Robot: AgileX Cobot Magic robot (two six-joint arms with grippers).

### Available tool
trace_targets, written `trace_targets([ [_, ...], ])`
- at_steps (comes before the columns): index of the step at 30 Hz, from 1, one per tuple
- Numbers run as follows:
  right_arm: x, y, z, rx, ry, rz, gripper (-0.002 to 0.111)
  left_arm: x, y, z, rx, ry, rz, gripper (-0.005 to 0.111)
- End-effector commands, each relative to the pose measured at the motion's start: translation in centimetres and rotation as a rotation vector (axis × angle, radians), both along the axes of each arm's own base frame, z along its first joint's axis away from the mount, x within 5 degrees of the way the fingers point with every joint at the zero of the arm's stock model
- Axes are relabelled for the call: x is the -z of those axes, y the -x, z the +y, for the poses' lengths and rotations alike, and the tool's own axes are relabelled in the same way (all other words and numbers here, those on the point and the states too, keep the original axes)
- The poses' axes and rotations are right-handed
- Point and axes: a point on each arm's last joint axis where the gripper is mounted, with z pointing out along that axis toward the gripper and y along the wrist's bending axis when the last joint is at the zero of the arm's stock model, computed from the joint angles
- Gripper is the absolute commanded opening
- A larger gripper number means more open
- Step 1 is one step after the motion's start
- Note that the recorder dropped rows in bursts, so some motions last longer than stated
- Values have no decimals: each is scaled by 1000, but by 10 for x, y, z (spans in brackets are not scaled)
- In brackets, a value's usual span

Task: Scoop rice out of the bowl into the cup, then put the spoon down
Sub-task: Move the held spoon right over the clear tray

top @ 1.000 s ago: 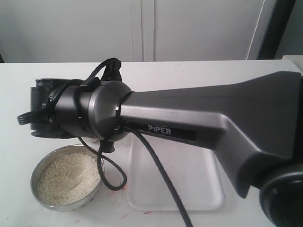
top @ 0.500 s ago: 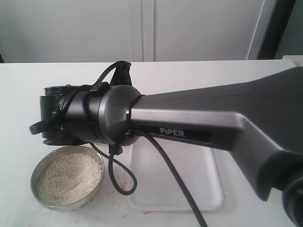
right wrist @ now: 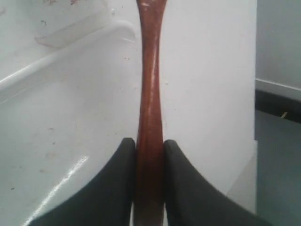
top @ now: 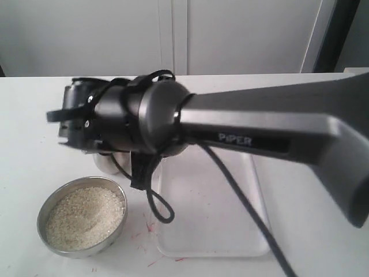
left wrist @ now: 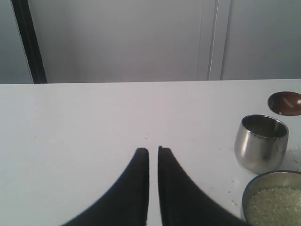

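Note:
The steel bowl (top: 43, 214) of off-white rice (top: 85, 216) sits at the front left. Behind it the steel cup (top: 105, 164) peeks out from under my right arm's wrist (top: 127, 118). In the right wrist view my right gripper (right wrist: 149, 141) is shut on the reddish-brown spoon's handle (right wrist: 149, 84). The left wrist view shows the spoon's oval head (left wrist: 285, 103) beside and beyond the cup (left wrist: 261, 142), with the bowl (left wrist: 249, 190) and rice (left wrist: 275, 205) close by. My left gripper (left wrist: 153, 150) is slightly open with nothing in it, off to one side of the cup.
A shallow white tray (top: 262, 245) lies right of the bowl, under my right arm; its rim (right wrist: 70, 52) shows below the spoon handle. The arm's black cable (top: 155, 202) hangs in a loop between bowl and tray. Small red marks dot the white table (top: 23, 115).
My right arm's wrist has moved a little to the right, partly off the cup. The bowl now shows whole.

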Motion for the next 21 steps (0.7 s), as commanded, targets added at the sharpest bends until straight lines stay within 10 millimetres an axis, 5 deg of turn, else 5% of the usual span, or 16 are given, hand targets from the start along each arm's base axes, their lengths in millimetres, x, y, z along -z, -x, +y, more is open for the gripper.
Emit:
trace_targets([
  [1, -29, 1, -25, 103, -162, 72, 0, -3, 1, 0, 8, 9, -13, 14],
  [8, -80, 15, -57, 177, -468, 213, 0, -3, 1, 0, 8, 9, -13, 14],
  [21, -83, 27, -99, 288, -562, 296, 0, -3, 1, 0, 8, 9, -13, 14],
])
